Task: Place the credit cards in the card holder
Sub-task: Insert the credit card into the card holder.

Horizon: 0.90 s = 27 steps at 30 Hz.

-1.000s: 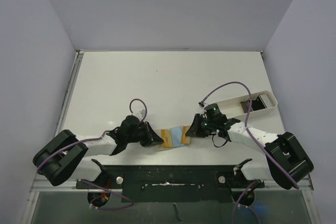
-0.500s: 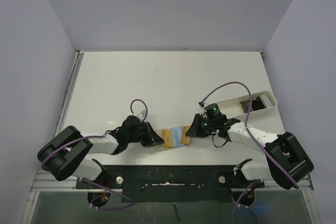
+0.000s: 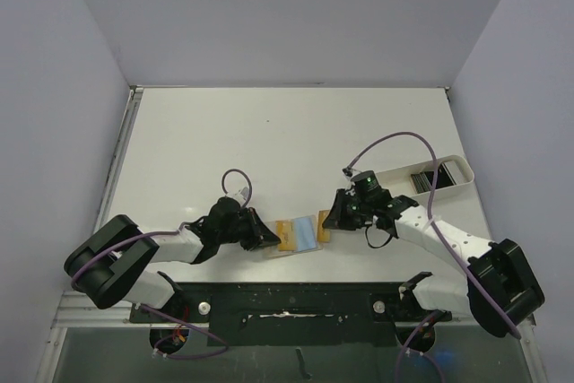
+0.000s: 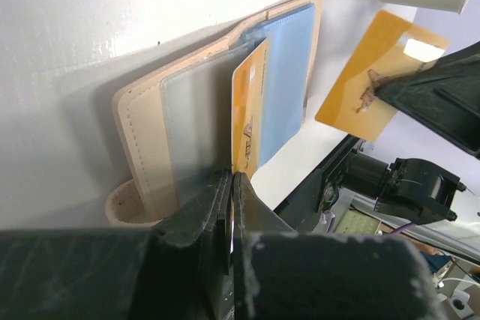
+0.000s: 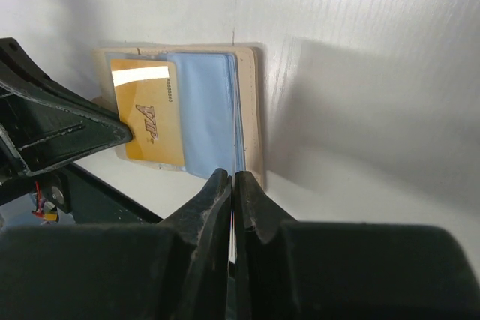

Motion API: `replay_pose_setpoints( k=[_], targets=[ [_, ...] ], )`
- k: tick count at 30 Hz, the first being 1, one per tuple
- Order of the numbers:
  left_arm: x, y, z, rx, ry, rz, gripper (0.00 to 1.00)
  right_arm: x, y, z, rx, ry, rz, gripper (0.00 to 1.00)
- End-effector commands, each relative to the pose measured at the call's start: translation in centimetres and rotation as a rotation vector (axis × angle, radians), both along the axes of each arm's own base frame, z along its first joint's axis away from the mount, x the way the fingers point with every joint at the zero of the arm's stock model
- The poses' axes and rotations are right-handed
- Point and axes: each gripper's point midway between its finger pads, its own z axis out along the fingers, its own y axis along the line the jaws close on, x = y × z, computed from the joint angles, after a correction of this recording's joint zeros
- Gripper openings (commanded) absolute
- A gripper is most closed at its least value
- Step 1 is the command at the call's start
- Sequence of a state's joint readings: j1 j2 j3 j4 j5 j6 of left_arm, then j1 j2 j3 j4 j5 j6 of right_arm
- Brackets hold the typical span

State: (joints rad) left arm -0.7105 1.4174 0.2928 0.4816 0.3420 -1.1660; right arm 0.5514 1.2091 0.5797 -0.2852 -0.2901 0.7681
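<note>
The tan card holder [image 3: 306, 235] lies open near the table's front edge, its light blue lining [image 5: 206, 110] facing up. A gold credit card [image 5: 146, 118] rests on its left half, beside a clear pocket [image 4: 195, 125]. My left gripper [image 4: 232, 177] is shut on that card's near edge. My right gripper [image 5: 234, 177] is shut on a second gold credit card [image 4: 375, 73], seen edge-on in its own wrist view. It holds this card just above and to the right of the holder's right edge [image 5: 251, 110]. In the top view the two grippers [image 3: 269, 240] [image 3: 327, 221] flank the holder.
A white oblong tray [image 3: 395, 177] lies behind the right arm at the right. Several dark cards [image 3: 423, 179] stand at its far end. The black front rail [image 3: 287, 298] runs just in front of the holder's near edge.
My right gripper has shifted slightly up and to the right with its gold card, and that arm's elbow has swung right. The left gripper and the holder have stayed put.
</note>
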Motion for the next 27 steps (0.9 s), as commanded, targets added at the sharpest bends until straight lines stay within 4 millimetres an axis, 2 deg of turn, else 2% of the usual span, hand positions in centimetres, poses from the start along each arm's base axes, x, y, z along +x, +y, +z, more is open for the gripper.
replay_pose_setpoints(
  k=[1, 10, 15, 19, 27],
  targets=[
    [1.4, -0.4, 1.0, 0.001, -0.056, 0.016, 0.00, 1.4, -1.0, 1.8, -0.080, -0.064, -0.004, 0.00],
    [1.4, -0.7, 0.9, 0.000, -0.057, 0.012, 0.00, 2.2, -2.3, 0.3, -0.210, -0.024, -0.028, 0.00],
    [1.5, -1.1, 0.9, -0.007, -0.059, 0.007, 0.00, 1.6, -1.3, -0.8, -0.211, 0.011, 0.000, 0.00],
    [1.6, -1.4, 0.9, -0.008, -0.065, 0.002, 0.00, 0.8, -0.3, -0.9, -0.189, 0.024, 0.017, 0.00],
    [1.7, -1.9, 1.1, -0.015, -0.071, -0.012, 0.00, -0.3, 0.2, -1.1, -0.176, 0.043, 0.015, 0.00]
  ],
)
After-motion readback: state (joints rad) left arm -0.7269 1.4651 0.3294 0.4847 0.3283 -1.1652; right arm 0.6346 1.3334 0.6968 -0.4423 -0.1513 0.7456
